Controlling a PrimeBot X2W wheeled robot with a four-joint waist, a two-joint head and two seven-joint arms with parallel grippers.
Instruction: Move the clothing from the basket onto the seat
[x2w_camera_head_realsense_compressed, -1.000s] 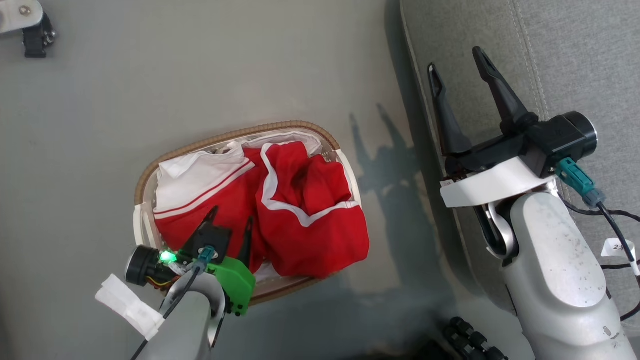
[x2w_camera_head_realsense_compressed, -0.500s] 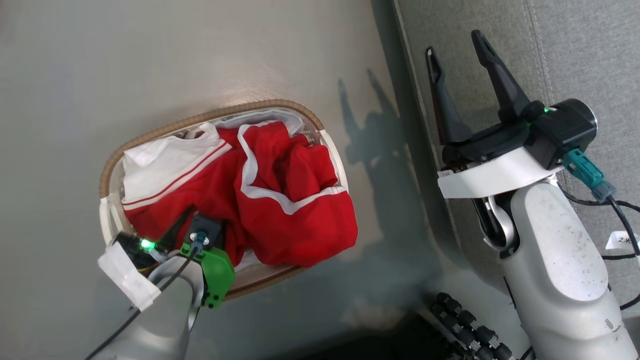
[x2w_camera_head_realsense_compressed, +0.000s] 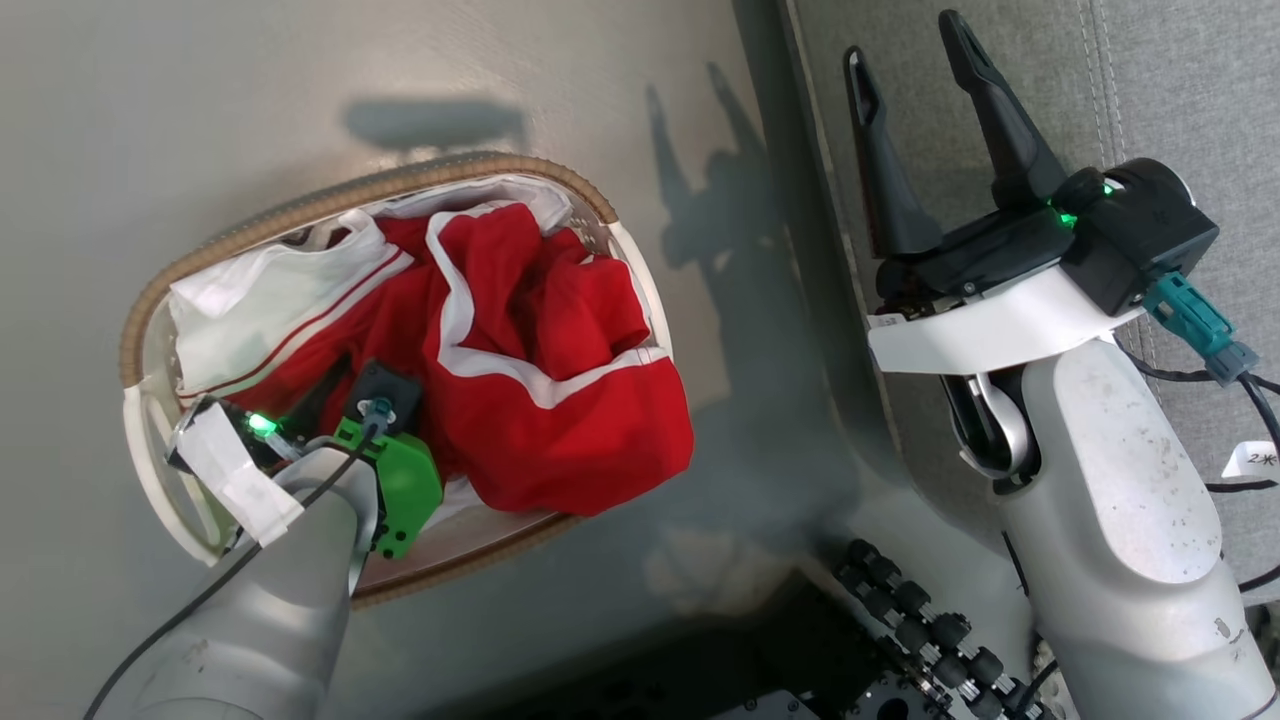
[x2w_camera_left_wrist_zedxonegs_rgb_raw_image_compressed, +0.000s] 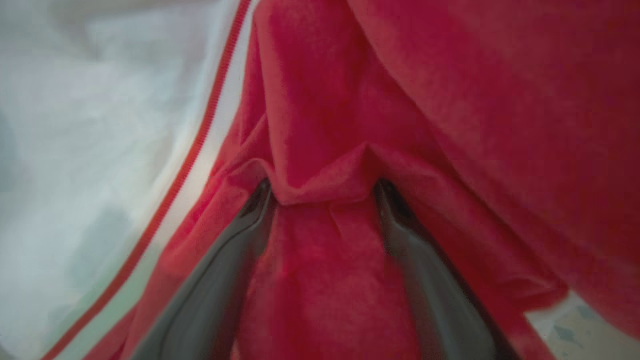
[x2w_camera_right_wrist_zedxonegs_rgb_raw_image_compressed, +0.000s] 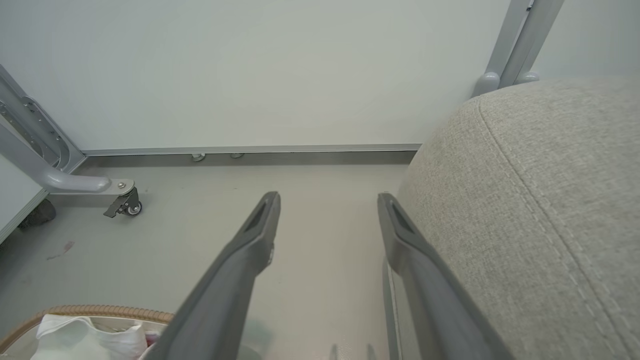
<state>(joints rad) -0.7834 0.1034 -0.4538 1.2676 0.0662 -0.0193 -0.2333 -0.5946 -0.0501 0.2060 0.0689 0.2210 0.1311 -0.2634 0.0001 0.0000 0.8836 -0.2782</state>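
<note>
Grey floor (x2w_camera_head_realsense_compressed: 200, 100) is showing in the head view. Since a second ago your left gripper (x2w_camera_head_realsense_compressed: 345, 378) is pushing deeper into the clothing (x2w_camera_head_realsense_compressed: 560, 430), two red pieces lying in the one basket (x2w_camera_head_realsense_compressed: 330, 195). Your right gripper (x2w_camera_head_realsense_compressed: 900, 40) is staying spread wide over the edge of the seat (x2w_camera_head_realsense_compressed: 1180, 80). Left wrist: both fingers (x2w_camera_left_wrist_zedxonegs_rgb_raw_image_compressed: 220, 270) are standing apart, straddling a red fold, not clamping. Right wrist: two fingers are gaping beside the seat.

The basket (x2w_camera_head_realsense_compressed: 350, 195) stands on the floor (x2w_camera_head_realsense_compressed: 200, 100), left of the seat (x2w_camera_head_realsense_compressed: 1200, 80) and apart from it. The clothing (x2w_camera_head_realsense_compressed: 540, 400) lies in it, partly over its right rim. The left gripper (x2w_camera_left_wrist_zedxonegs_rgb_raw_image_compressed: 322, 187) is in the clothing, the right gripper (x2w_camera_head_realsense_compressed: 903, 45) over the seat's left edge
</note>
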